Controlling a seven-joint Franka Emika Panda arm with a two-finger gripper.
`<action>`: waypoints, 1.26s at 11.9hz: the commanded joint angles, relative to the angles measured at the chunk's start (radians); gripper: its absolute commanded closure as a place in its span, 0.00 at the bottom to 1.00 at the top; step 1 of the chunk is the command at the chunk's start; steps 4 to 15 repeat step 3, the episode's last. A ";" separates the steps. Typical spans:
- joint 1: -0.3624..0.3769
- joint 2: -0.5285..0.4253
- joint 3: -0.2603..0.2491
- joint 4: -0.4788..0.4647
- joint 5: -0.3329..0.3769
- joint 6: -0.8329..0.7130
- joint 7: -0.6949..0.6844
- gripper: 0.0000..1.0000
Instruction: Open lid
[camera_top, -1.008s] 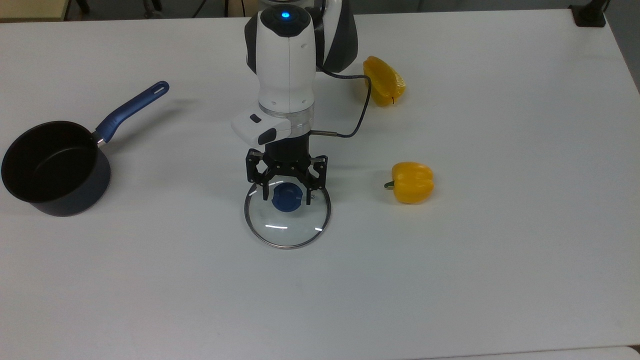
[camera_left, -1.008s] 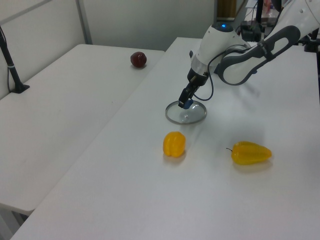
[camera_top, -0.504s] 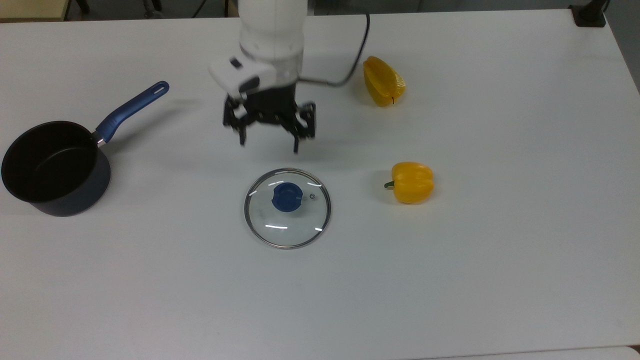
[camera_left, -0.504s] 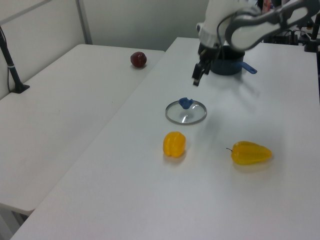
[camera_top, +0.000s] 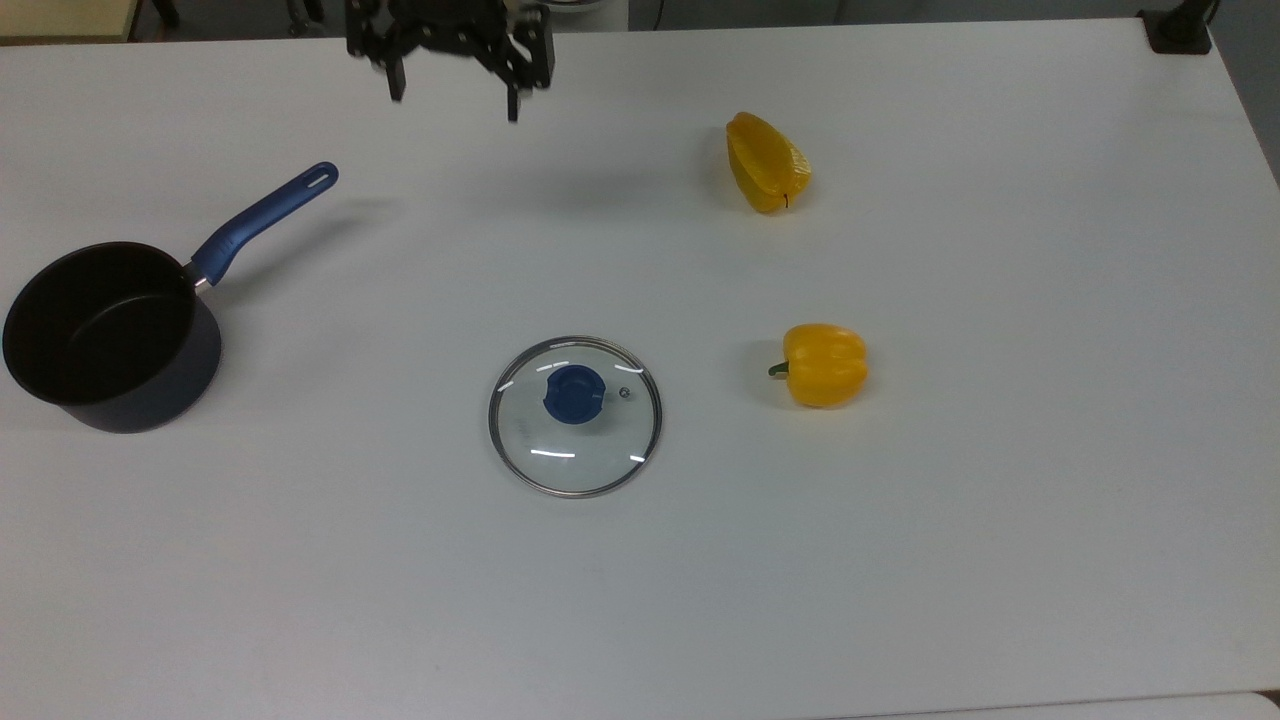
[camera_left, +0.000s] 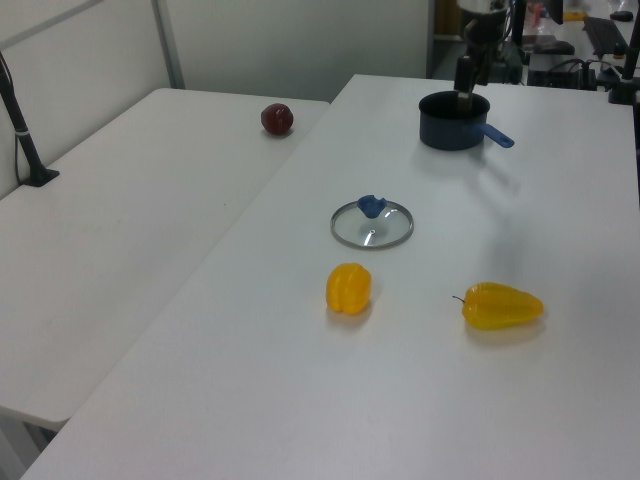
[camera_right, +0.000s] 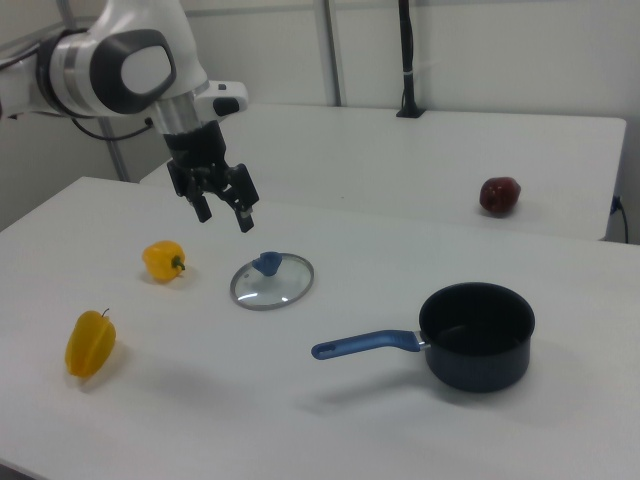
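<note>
The lid (camera_top: 590, 450), a clear glass disc with a metal rim and a blue knob (camera_top: 573, 393), lies flat on the white table (camera_top: 900, 560), apart from the pan. It also appears as the lid (camera_left: 385, 230) and the lid (camera_right: 283, 283). My gripper (camera_top: 455, 100) hangs open and empty high above the table near the top view's upper edge, far from the lid. In the right view the gripper (camera_right: 223, 215) hovers above and to the left of the lid. The dark blue saucepan (camera_top: 100, 335) stands uncovered at the top view's left.
Two yellow peppers (camera_top: 766, 163) (camera_top: 825, 364) lie to the top view's right of the lid. The saucepan's long blue handle (camera_top: 262, 220) points toward the upper right. A dark red fruit (camera_right: 499, 194) sits on the neighbouring table.
The open gripper has lifted off the lid's knob and drawn away to the top view's upper left. The lid has stayed flat on the table.
</note>
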 joint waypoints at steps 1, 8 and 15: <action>-0.039 -0.077 -0.008 -0.016 0.033 -0.122 -0.034 0.00; -0.048 -0.079 -0.010 -0.005 0.033 -0.123 -0.038 0.00; -0.048 -0.079 -0.010 -0.005 0.033 -0.123 -0.038 0.00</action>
